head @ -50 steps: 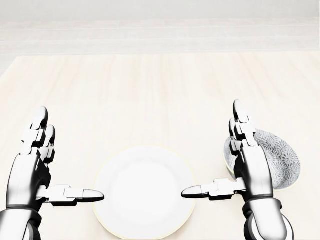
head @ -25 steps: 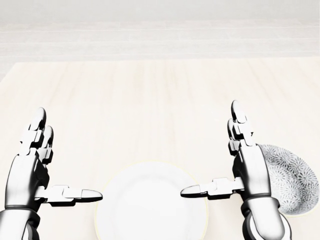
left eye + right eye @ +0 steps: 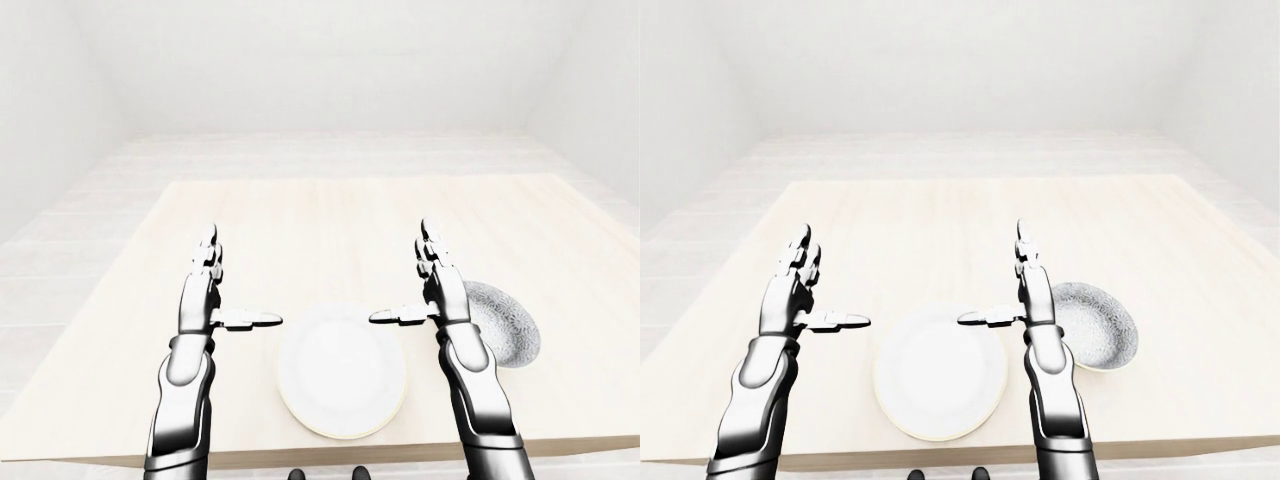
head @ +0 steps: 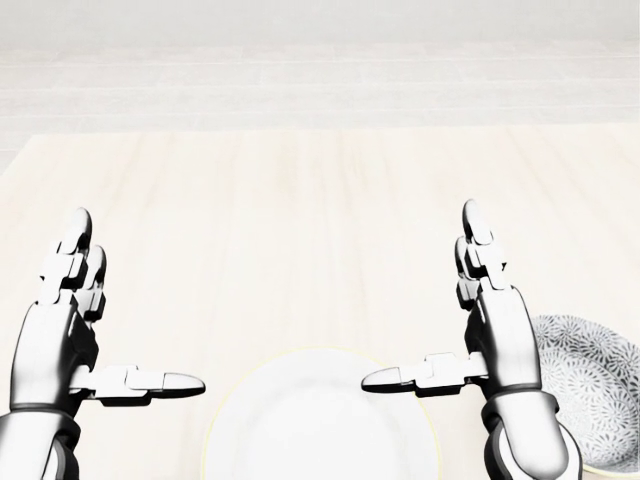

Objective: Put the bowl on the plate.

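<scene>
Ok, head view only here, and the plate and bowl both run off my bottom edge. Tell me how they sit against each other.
Observer: The right-eye view shows the whole bowl upright on the table, to the right of the plate and not overlapping it.
Operator: Give me the plate's place on the table.
Observer: It lies wholly on the table, close to the table edge at the bottom of the view.
Operator: Now tell me what is in the bowl.
Observer: Nothing shows inside it. The patterned inside is bare all the way round.
</scene>
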You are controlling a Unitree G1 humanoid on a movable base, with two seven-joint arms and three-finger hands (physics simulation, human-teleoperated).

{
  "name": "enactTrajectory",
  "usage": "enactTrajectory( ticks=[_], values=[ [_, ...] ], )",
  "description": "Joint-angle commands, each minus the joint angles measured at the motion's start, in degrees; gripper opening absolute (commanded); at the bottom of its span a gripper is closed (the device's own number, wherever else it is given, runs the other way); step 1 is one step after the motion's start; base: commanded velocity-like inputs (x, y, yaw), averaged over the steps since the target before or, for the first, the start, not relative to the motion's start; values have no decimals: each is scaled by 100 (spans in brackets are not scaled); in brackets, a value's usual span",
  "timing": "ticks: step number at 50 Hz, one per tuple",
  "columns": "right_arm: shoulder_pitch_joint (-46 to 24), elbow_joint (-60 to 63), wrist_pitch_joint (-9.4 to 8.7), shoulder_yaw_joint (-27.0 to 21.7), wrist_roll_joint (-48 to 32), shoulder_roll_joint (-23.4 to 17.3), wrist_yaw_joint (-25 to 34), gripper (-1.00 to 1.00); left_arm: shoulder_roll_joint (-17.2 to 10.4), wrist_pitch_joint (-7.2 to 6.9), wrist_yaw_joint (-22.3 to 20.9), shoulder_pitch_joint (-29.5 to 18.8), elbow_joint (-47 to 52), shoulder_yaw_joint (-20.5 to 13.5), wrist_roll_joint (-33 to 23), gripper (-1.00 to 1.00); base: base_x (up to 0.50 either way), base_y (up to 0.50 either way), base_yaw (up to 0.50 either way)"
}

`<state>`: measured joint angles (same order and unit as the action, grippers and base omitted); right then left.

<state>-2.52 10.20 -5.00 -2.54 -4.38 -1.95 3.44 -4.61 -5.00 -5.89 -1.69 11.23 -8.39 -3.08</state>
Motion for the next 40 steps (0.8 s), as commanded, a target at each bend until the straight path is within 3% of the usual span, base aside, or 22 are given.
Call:
enactTrajectory(
  ticks=[1, 18, 26, 34, 36, 40],
  values=[
    [17, -62, 0, -34, 3, -20, -27, 100, -23, 0, -14, -43, 39, -6, -7, 100, 0, 0, 0],
    [298, 1406, 0, -480, -1028, -556, 392, 100, -36, 0, -193, 157, 327, -60, -39, 100, 0, 0, 0],
    [423, 2247, 0, -768, -1873, -832, 1124, 100, -52, 0, -298, 221, 506, -109, -109, 100, 0, 0, 0],
    [519, 2613, 0, -1205, -2335, -853, 1722, 100, 56, 0, -412, 254, 656, -171, 162, 100, 0, 0, 0],
    [539, 2673, 0, -1331, -2459, -849, 1858, 100, -28, 0, -455, 307, 656, -43, -35, 100, 0, 0, 0],
    [501, 2721, 0, -1474, -2583, -827, 2034, 100, 55, 0, -461, 312, 761, -85, 57, 100, 0, 0, 0]
  ],
)
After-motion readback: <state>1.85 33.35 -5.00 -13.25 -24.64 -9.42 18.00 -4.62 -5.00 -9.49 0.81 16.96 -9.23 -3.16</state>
